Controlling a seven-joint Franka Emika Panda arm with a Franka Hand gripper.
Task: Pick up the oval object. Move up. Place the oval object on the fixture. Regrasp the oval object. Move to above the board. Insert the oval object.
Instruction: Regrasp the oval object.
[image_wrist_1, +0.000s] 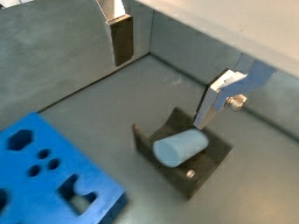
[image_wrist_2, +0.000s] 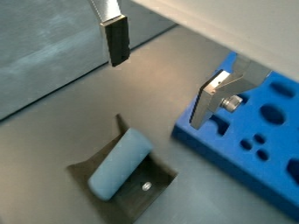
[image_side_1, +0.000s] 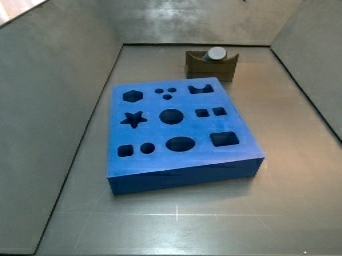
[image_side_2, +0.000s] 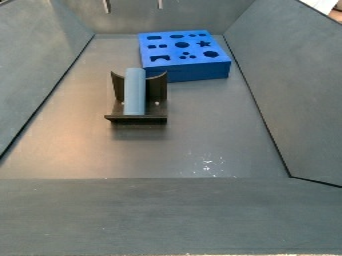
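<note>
The pincer (image_wrist_1: 170, 61) hangs in the air with its two fingers spread wide and nothing between them. In both wrist views the peg (image_wrist_1: 180, 149) lies below the pincer, in the space under the gap between the fingers (image_wrist_1: 121, 39). The side views show only the very tips of the pincer at the top edge of one picture, so the wrist views tell the most.

The peg rests in the curved notch of the fixture (image_wrist_1: 193, 179), the small dark holder on the floor. It probably sits there so that it cannot roll away while the pincer lets go and gets ready to take it again in a better way. The pincer is likely spread wide so it can come down around the peg without bumping it.

The peg lies on its side, not standing up. In a side view its long way (image_side_2: 134, 90) runs along the notch, with one end pointing toward the board (image_side_2: 185, 53) and the other end pointing away from it. In a wrist view (image_wrist_2: 121, 164) one flat end faces the camera and the body slopes back from it.

The board (image_wrist_1: 52, 179) sits off to one side of the pincer, near the holder but not touching it. All its holes look empty.
</note>
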